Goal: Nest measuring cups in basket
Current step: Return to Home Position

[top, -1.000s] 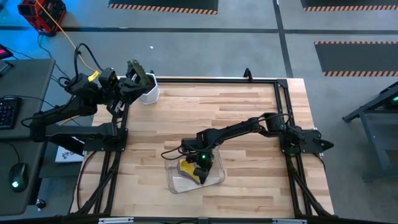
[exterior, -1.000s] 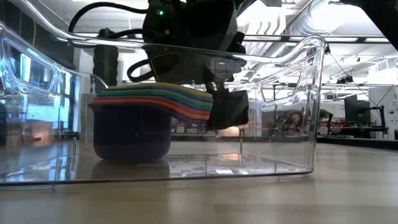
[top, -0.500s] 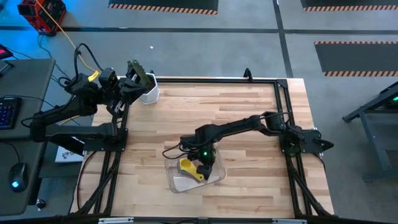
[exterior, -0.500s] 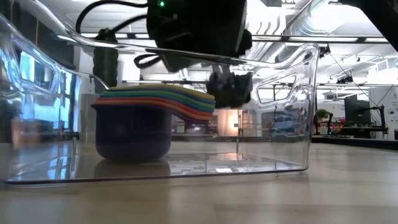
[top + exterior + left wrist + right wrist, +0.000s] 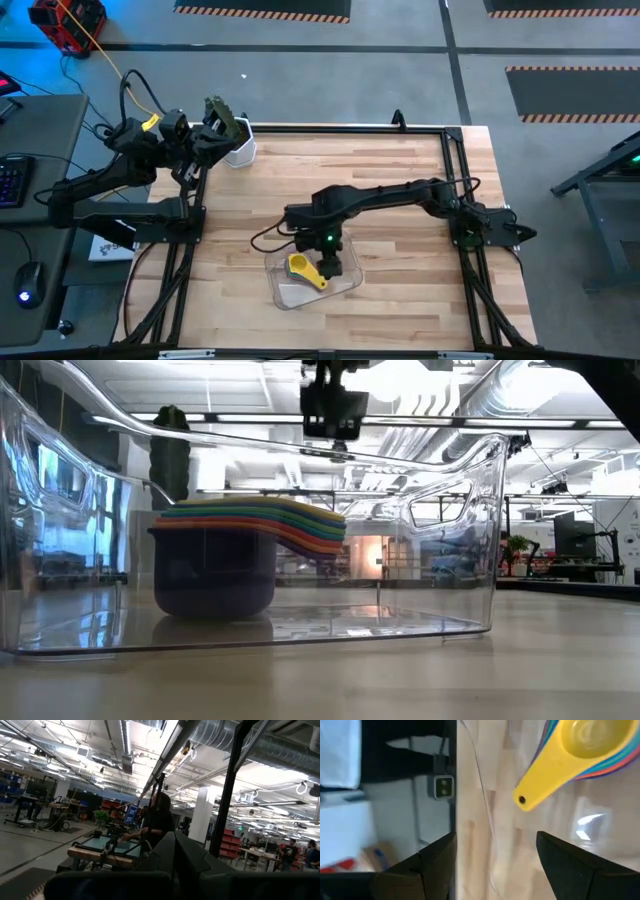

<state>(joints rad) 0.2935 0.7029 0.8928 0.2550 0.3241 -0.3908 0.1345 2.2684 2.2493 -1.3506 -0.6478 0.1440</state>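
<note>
Lifting away since a second ago, the right gripper [image 5: 329, 264] hangs with fingers [image 5: 580, 865] spread and empty. Just below them the measuring cups [image 5: 300, 268] sit nested in the basket [image 5: 285, 296], so the task looks done. The left arm waits well apart.

Measuring cups [image 5: 300, 267] nested in basket [image 5: 289, 297] (left half); right gripper [image 5: 328, 264] above basket's right half, not touching.

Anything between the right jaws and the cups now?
Nothing. In the low view the right gripper hangs above the cups, only air between. The right wrist view agrees: open jaws, then the yellow handle. The left gripper waits by the pot.
</note>
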